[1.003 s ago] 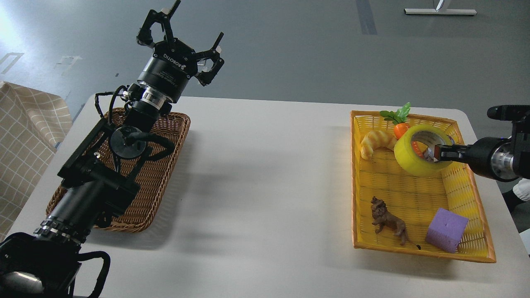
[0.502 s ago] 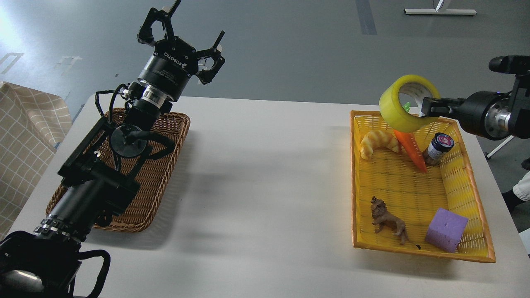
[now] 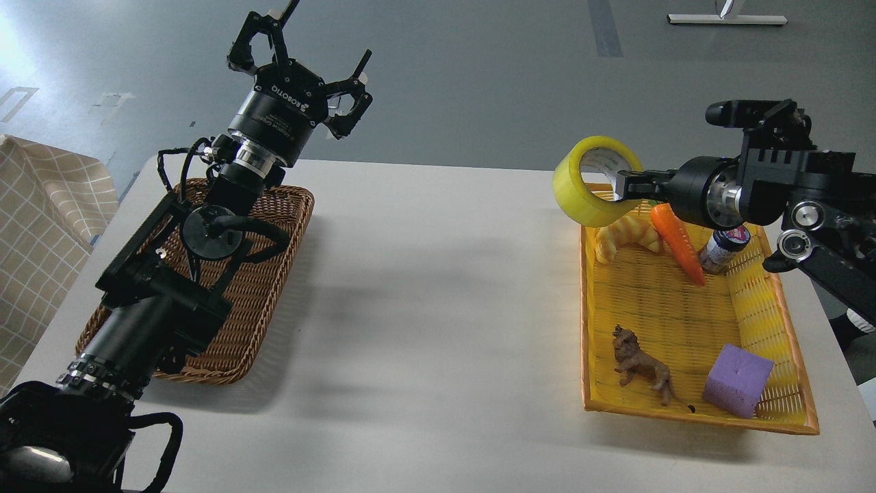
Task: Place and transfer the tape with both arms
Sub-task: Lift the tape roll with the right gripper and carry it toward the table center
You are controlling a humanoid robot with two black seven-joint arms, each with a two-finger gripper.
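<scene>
Dangling tape (image 3: pixel 594 190) — pinched by right pincer (image 3: pixel 626 186), over basket (image 3: pixel 684 411) corner

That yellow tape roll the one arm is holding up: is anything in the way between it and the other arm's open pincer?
Nothing visible. The tape hangs in the right pincer above the yellow basket's left rim. Between it and the open left pincer, raised beyond the wicker basket, lies only bare table.

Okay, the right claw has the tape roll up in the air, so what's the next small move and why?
Probably carry the tape roll further left over the bare table. The right claw grips its rim above the yellow basket's edge, while the open left claw waits far off.
</scene>
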